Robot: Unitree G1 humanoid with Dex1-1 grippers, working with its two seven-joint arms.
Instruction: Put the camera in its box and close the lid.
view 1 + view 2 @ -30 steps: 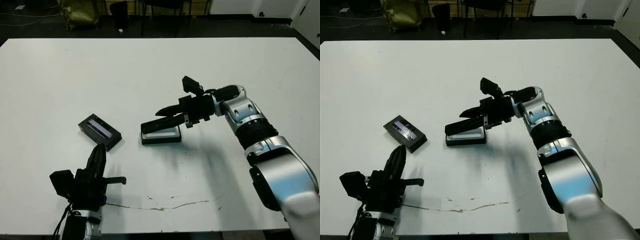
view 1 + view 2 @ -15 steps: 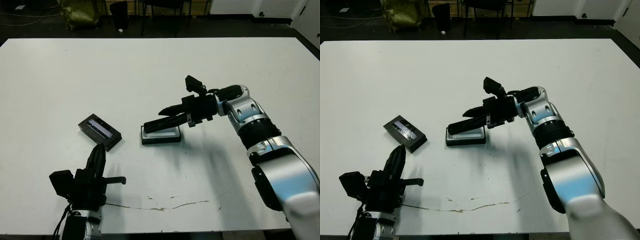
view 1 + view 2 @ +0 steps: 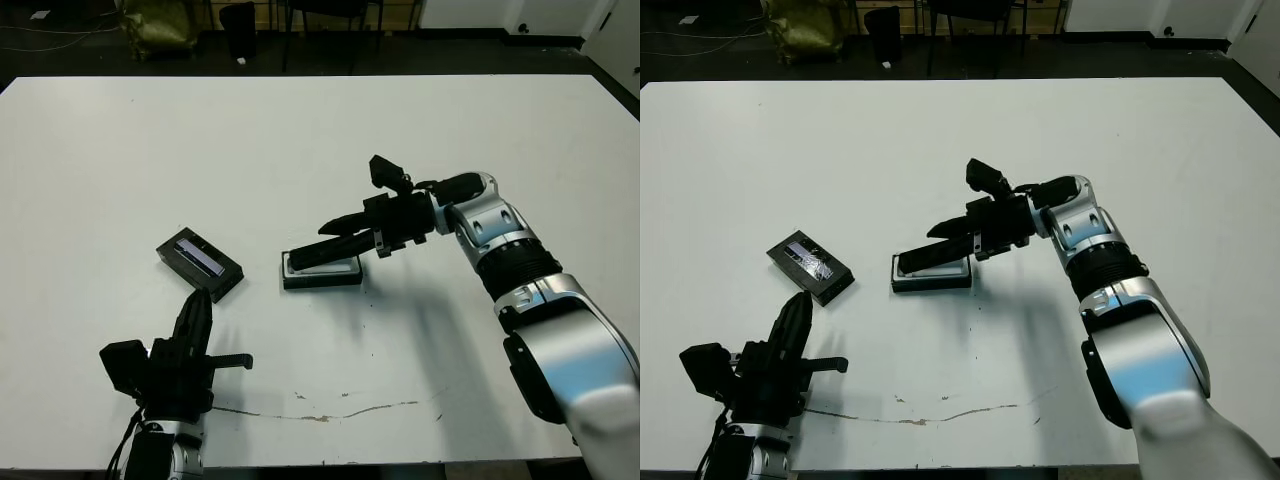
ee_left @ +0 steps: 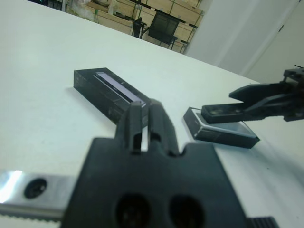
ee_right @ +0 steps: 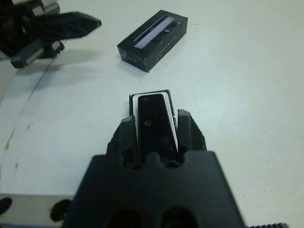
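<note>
The right gripper (image 3: pixel 335 228) reaches from the right toward the middle of the counter (image 3: pixel 300 130), its jaws grasping the camera (image 5: pixel 154 121) lengthwise between the two fingers. The right wrist view shows the camera lined up with the long axis of the box (image 3: pixel 321 270), whose white lining shows along the camera's edge. This alignment suits lowering the bar straight into the rounded cut-out. Whether the camera already touches the lining cannot be told; in the head views its free end lies low over the left part of the box.

The lid (image 3: pixel 200 263) rests on the counter well left of the box, strip side up, clear of the insertion path. The left gripper (image 3: pixel 193 320) waits near the front edge, just nearer than the lid, jaws clenched on nothing, positioned to take the lid once the camera is seated.
</note>
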